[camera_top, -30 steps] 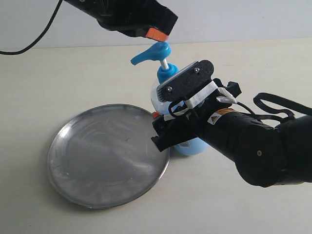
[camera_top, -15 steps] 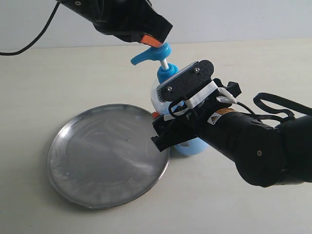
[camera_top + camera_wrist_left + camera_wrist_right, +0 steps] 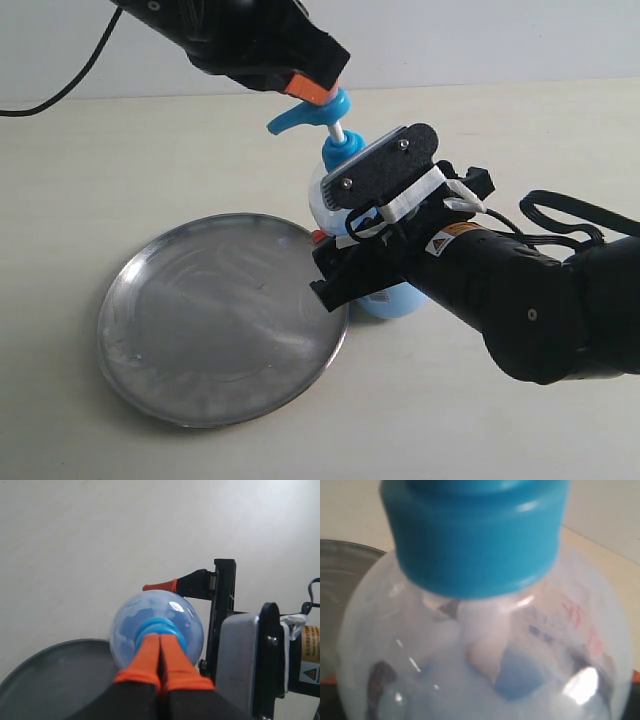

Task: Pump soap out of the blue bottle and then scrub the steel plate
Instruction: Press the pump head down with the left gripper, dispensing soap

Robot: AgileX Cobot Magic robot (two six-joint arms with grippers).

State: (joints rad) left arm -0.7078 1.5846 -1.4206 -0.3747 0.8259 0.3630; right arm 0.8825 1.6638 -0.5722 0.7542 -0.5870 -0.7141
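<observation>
The blue bottle [image 3: 343, 152] stands upright just right of the steel plate [image 3: 215, 320], with light blue soap [image 3: 396, 300] in its base. My left gripper [image 3: 312, 88] is shut, its orange fingertips pressed together and resting on top of the blue pump head [image 3: 305, 115]. In the left wrist view the shut left gripper [image 3: 160, 642] lies over the bottle's collar [image 3: 172, 630]. My right gripper [image 3: 335, 262] is closed around the bottle's body from the right; one orange fingertip [image 3: 160, 586] shows beside it. The bottle [image 3: 485, 655] fills the right wrist view.
The plate's rim [image 3: 335, 335] nearly touches the bottle's foot. A black cable [image 3: 60, 90] runs across the table at the back left, and another cable [image 3: 570, 215] loops behind my right arm. The plate [image 3: 50, 680] lies below the bottle in the left wrist view.
My left gripper has come down and a little to the left until its orange tips touch the pump head. The bottle, plate and right arm have not moved.
</observation>
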